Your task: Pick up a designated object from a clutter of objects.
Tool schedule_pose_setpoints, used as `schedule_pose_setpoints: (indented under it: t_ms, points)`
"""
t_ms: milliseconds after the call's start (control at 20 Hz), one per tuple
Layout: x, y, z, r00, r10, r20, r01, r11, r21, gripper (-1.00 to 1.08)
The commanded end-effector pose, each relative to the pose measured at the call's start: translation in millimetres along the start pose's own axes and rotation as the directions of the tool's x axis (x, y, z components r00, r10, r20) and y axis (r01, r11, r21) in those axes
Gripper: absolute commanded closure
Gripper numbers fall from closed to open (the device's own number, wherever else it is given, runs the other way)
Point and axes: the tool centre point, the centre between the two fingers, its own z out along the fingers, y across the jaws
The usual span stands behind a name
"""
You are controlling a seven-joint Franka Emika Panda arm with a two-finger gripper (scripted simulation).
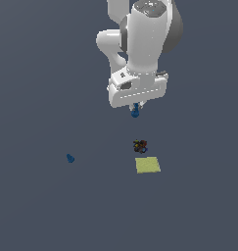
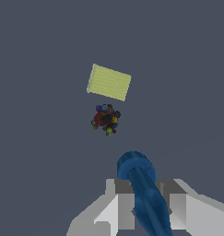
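Progress looks far along: the hand (image 1: 135,107) hangs well above the counter (image 1: 37,206) with the small blue bottle (image 1: 135,112) pinched between its fingers. In the wrist view the bottle (image 2: 143,193) runs out from between the two grey fingers (image 2: 125,207), its round base pointing away from the camera toward the counter, and the fingers sit narrow and close on both sides of its body. In the exterior view the bottle's lower end pokes out just below the hand, clear of everything on the counter. I judge the pick itself done; what may be left is only carrying the bottle higher or holding it steady, and the pictures do not tell which.

Below the hand, on the counter, lies a dark multicoloured clump (image 1: 140,146), and just beside it, on its far side from the arm, a flat yellow-green square (image 1: 148,165). The two are near each other but apart, as the wrist view shows with the clump (image 2: 106,119) and the square (image 2: 109,82) separated by a strip of bare surface. A squat blue lump (image 1: 70,158) sits well apart toward the exterior view's left.

Nothing stands in the way of the hand: the space around the bottle is open, and the remaining things all lie far below it. The main risk, as I judge it, is the thin bottle slipping from so slight a grip.
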Motion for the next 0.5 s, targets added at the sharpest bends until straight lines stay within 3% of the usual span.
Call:
schedule_pose_setpoints:
  t_ms: [0, 450]
  points:
    - [-5, 18, -25, 1.000, -0.001, 0.001, 0.001, 1.000, 0.001, 1.08]
    - [-19, 81, -110, 1.000, 0.001, 0.001, -0.001, 1.000, -0.002, 1.08]
